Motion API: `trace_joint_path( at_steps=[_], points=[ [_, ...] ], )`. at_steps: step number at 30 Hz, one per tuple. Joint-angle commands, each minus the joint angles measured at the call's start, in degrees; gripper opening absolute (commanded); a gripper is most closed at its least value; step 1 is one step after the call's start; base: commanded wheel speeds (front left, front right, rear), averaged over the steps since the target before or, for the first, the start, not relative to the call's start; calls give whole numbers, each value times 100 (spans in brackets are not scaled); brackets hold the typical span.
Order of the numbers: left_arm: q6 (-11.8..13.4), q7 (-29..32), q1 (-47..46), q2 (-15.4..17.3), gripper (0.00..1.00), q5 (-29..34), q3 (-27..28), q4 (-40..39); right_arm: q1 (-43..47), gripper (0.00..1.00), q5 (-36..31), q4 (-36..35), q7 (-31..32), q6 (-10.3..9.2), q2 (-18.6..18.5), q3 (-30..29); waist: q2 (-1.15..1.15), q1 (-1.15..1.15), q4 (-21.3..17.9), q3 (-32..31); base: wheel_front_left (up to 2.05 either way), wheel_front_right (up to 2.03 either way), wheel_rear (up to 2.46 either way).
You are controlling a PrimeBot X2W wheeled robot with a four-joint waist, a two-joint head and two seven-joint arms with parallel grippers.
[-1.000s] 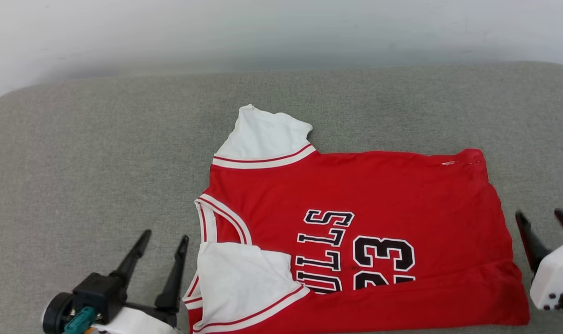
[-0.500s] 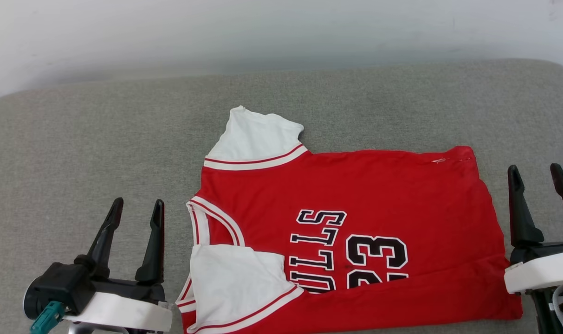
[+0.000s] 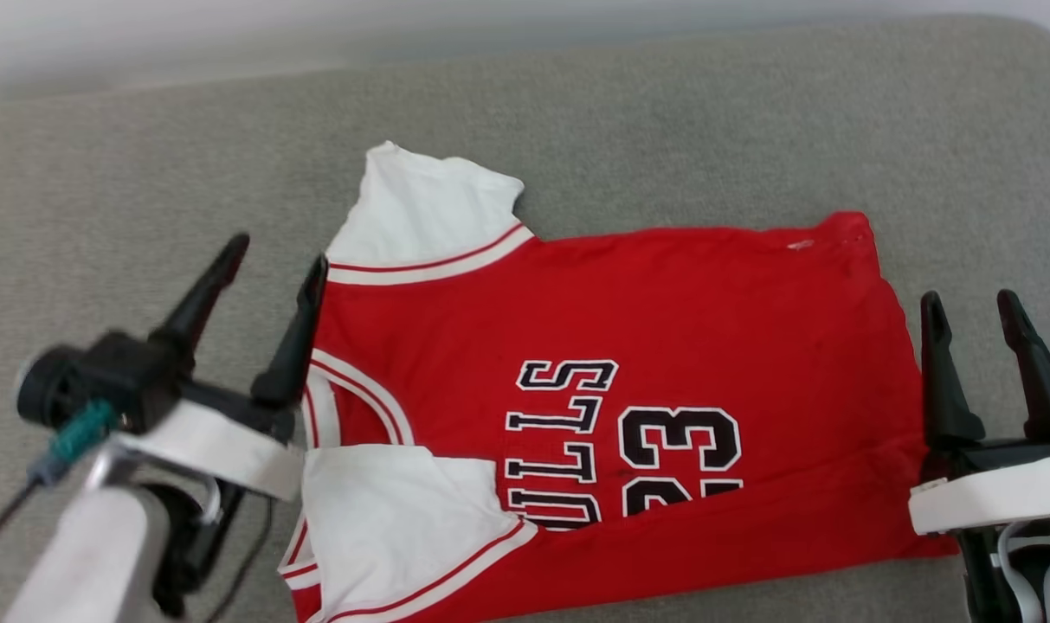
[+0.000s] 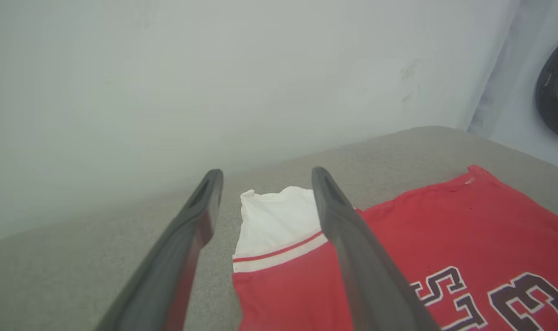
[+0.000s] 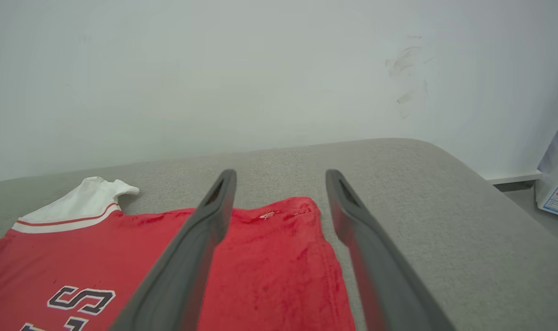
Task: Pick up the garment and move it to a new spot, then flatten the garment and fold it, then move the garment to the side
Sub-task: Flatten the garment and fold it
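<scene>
Two grippers, both with fingers spread wide and holding nothing, are what we are bringing to the garment point(image 3: 663, 303). It is lying on the grey cushion point(image 3: 100, 173), collar end toward our left and hem point(image 3: 901, 346) toward our right.

We are holding the left gripper point(image 3: 279, 253) just beside the garment's collar end, its inner finger showing over the shoulder edge below the far white sleeve point(image 3: 421, 208). We are holding the right gripper point(image 3: 968, 300) just off the hem. Neither is touching the cloth.

The garment's near long edge is lying doubled over itself, cutting off the lower part of the lettering point(image 3: 568, 433), and the near sleeve point(image 3: 386, 510) is lying folded onto the chest. From that we are judging one lengthwise fold done.

We are probably standing one gripper at each end because the far edge has to rise at both ends together to come over evenly. In the wrist views, our left fingers are framing the far sleeve and our right fingers the garment's far hem corner, which suits that plan. We are likely keeping the fingers wide so each can pinch thin cloth off a soft surface. The risk we are weighing is catching the cushion's cover along with it.
</scene>
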Motion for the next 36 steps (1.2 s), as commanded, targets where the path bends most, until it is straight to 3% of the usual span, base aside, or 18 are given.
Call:
trace_joint_path(
  at_steps=[1, 7, 13, 19, 26, 36],
  points=[
    [-64, 194, -269, 127, 100, 23, -18, 22, -94, 100, 23, 18, -54, -2, 65, 37, 0, 0, -213, 277, 0, 0, 0],
    [-375, 1802, -1609, 865, 100, -570, 44, 372, -271, 100, 82, 117, -218, -2, 174, 182, 0, 0, -599, 822, 0, 0, 0],
    [-483, 3774, -3089, 1639, 100, -1430, -334, 811, -479, 100, 116, 238, -427, -2, 287, 280, 0, 0, -899, 1328, 0, 0, 0],
    [-496, 5684, -4269, 1968, 100, -2373, -685, 1294, -676, 100, 161, 463, -586, -2, 357, 549, 0, 0, -1159, 1700, 0, 0, 0],
    [-497, 6525, -5030, 2228, 100, -2404, -1053, 1830, -890, 100, 430, 603, -761, -2, 394, 837, 0, 0, -1487, 2046, 0, 0, 0],
    [-491, 6686, -5241, 2394, 98, -2255, -1488, 2569, -1022, 100, 503, 779, -903, -2, 407, 992, 0, 0, -1668, 2254, 0, 0, 0]
  ],
)
